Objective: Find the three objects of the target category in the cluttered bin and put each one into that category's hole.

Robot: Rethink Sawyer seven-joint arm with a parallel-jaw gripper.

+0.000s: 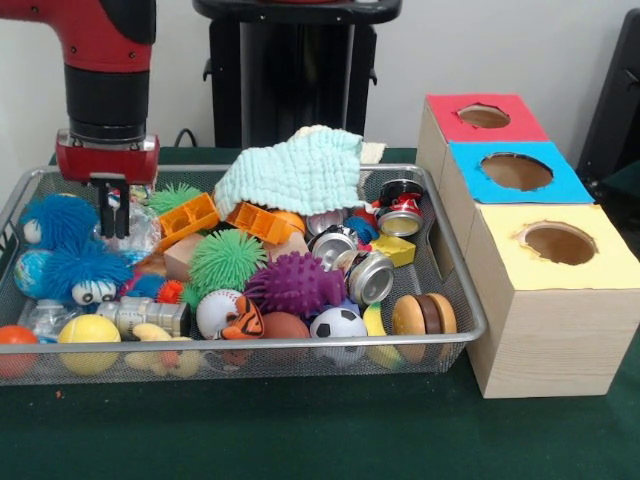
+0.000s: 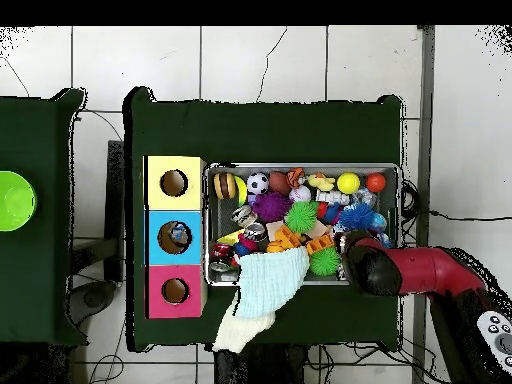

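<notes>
Your tool [image 1: 113,205] hangs over the left end of the wire bin [image 1: 462,290], its fingers close together and holding nothing, just above the blue fuzzy toys [image 1: 68,255]. In the bin you see mixed objects: metal cans [image 1: 372,275] near the middle right, a purple spiky ball [image 1: 297,282], a soccer ball [image 1: 338,324]. A pale green cloth [image 1: 295,170] lies over the back rim. Beside the bin stands the box with red hole [image 1: 484,116], blue hole [image 1: 516,171] and yellow hole [image 1: 560,243]. Only the overhead view shows something lying inside the blue hole, and a green dish [image 2: 14,200] on the other desk.
</notes>
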